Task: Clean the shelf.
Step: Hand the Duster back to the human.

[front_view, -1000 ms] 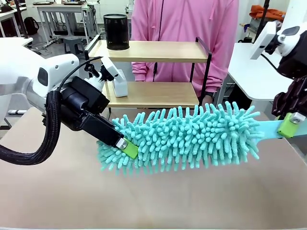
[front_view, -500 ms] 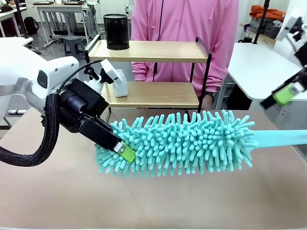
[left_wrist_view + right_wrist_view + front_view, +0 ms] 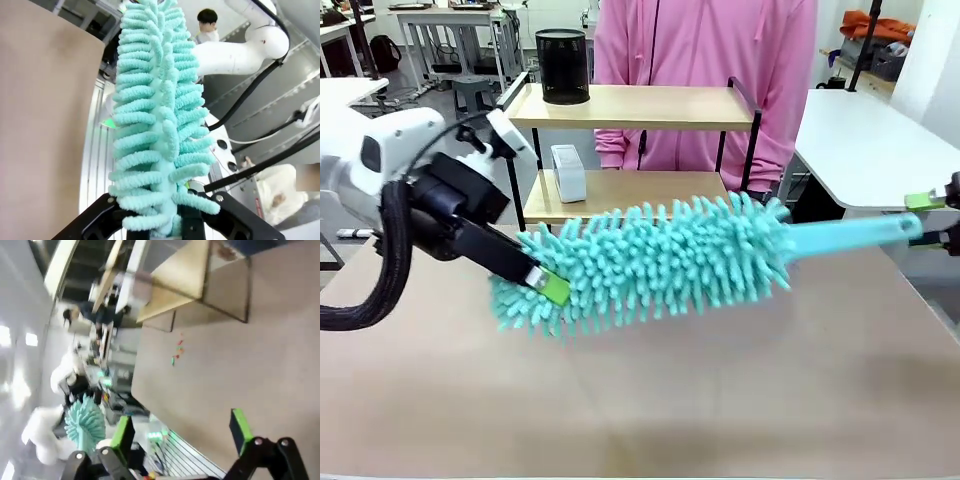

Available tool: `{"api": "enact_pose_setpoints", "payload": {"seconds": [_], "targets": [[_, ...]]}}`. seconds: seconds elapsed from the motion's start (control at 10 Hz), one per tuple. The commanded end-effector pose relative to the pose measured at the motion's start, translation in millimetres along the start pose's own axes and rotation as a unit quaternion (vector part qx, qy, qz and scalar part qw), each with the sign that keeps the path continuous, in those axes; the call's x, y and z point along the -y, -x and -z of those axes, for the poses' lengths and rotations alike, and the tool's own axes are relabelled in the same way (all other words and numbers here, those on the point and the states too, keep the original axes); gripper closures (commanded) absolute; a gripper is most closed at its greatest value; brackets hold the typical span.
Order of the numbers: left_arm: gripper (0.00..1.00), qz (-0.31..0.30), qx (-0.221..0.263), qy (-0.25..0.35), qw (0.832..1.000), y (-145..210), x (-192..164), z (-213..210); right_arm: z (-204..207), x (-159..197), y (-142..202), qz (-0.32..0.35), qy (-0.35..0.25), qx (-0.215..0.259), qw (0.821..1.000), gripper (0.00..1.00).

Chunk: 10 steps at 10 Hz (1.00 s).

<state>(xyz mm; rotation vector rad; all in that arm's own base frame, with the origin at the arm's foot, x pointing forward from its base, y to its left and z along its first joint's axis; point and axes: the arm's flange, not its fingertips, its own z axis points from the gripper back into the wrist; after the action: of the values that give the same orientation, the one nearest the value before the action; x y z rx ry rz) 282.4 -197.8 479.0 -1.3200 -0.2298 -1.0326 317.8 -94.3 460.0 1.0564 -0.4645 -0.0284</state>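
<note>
Right now my left tool (image 3: 552,290) is clenched on the tip of a turquoise chenille duster (image 3: 650,262), holding it off the brown counter (image 3: 720,400). From my left wrist the fluffy head (image 3: 157,115) rises straight up from between my fingers, which pinch its near end. In the front view the duster slants up from low on the left to higher on the right, and its flat turquoise handle (image 3: 850,235) reaches toward the right edge.

My right tool (image 3: 182,432) stands released, its green pads (image 3: 241,429) wide apart with nothing between them. In the front view one green pad of it sits at the far right edge, just above the handle's end; whether it touches the handle I cannot tell.

The shelf (image 3: 630,107) stands at the far side of the counter, behind the duster's head, its two light wooden boards in a thin black frame. A black mesh cup (image 3: 562,66) sits on the left of the top board, and a small white box (image 3: 568,172) stands upright on the left of the lower board. A person in a pink hooded top (image 3: 705,60) stands just behind the shelf. My right wrist view is blurred; it shows the shelf's boards at the top and the duster end-on at the lower left.
</note>
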Motion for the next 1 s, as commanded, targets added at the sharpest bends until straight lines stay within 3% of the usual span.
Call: {"api": "enact_pose_setpoints", "payload": {"seconds": [0.0, 0.3, 0.5, 0.6, 0.8, 0.9], "targets": [[1.00, 0.010, 0.056, -0.002, 0.998, 7.8, 7.7, -37.4, 15.0, -30.2, 6.6, -0.071, -0.003, -0.038, 0.997, 0.00], [1.00, 0.062, 0.198, -0.004, 0.978, 4.1, 31.4, -106.9, 15.0, -30.2, 6.6, -0.071, -0.003, -0.038, 0.997, 0.00], [1.00, 0.092, 0.322, -0.021, 0.942, 15.3, 40.9, -156.8, 15.0, -30.2, 6.6, -0.071, -0.003, -0.038, 0.997, 0.00], [1.00, 0.081, 0.369, -0.063, 0.924, 25.7, 36.6, -177.3, 15.0, -30.2, 6.6, -0.071, -0.003, -0.038, 0.997, 0.00], [1.00, 0.047, 0.476, -0.106, 0.872, 68.9, 31.1, -229.6, 15.0, -30.2, 6.6, -0.071, -0.003, -0.038, 0.997, 0.00], [1.00, 0.023, 0.530, -0.157, 0.833, 94.5, 29.6, -251.6, 15.0, -30.2, 6.6, -0.071, -0.003, -0.038, 0.997, 0.00]]}}
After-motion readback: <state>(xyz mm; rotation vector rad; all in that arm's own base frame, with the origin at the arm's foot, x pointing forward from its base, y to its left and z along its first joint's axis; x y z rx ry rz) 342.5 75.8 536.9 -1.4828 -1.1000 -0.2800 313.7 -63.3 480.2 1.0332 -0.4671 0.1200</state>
